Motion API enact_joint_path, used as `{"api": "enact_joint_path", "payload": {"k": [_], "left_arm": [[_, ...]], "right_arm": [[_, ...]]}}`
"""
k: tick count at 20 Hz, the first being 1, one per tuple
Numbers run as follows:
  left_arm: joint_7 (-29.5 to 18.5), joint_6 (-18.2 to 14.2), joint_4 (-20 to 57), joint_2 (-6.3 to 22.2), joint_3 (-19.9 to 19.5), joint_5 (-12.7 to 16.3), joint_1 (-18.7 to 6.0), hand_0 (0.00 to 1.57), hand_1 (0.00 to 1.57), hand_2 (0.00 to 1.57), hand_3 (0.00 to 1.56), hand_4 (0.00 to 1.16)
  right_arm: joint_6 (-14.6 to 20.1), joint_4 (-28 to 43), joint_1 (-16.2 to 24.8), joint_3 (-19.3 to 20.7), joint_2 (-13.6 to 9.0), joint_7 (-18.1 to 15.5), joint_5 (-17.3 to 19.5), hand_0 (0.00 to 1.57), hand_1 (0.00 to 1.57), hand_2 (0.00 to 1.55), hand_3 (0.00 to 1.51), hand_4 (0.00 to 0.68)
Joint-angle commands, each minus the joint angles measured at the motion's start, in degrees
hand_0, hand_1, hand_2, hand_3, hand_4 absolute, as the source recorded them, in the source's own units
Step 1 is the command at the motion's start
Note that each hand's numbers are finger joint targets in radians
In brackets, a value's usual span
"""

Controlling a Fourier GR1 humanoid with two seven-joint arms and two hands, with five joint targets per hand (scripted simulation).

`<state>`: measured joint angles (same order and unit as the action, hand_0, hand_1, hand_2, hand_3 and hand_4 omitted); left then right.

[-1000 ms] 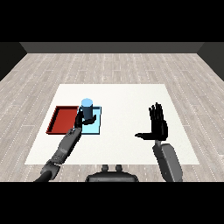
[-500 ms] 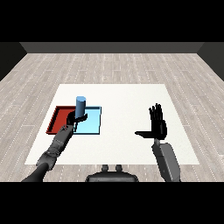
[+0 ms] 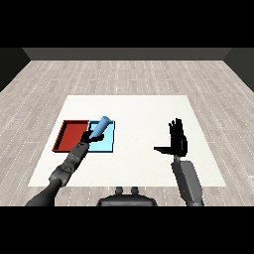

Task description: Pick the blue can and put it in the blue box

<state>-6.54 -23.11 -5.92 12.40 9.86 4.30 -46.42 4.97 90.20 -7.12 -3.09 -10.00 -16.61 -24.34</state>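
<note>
Leaning over the blue tray [image 3: 106, 143], the blue can [image 3: 100, 127] stays grasped in the left hand [image 3: 87, 140] for placement there, while the right hand [image 3: 177, 143] idles unclenched.

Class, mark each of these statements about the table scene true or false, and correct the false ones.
1. The blue can stands upright. False: it is tilted, its top leaning to the right.
2. The left robot hand is at the can's lower end, over the light blue tray. True.
3. The red tray lies to the right of the light blue tray. False: it lies to its left.
4. The right robot hand is open, holding nothing. True.
5. The right robot hand rests in the red tray. False: it is far to the right of both trays.
</note>
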Motion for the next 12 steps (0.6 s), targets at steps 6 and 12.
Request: {"api": "enact_joint_path", "payload": {"k": [6, 12], "left_arm": [[1.77, 5.77, 3.88, -1.37, -3.38, 2.28, 2.25, 1.57, 1.57, 1.49, 0.00, 0.63], [9.14, 0.22, 5.76, -1.87, 1.52, -3.77, -1.66, 0.00, 0.00, 0.00, 0.00, 0.00]], "right_arm": [[-0.54, 0.32, 0.67, 0.55, 0.51, -1.50, 0.50, 0.00, 0.00, 0.00, 0.00, 0.000], [-2.51, 1.04, -0.22, 1.72, 0.48, 0.26, -2.41, 0.00, 0.00, 0.00, 0.00, 0.000]]}}
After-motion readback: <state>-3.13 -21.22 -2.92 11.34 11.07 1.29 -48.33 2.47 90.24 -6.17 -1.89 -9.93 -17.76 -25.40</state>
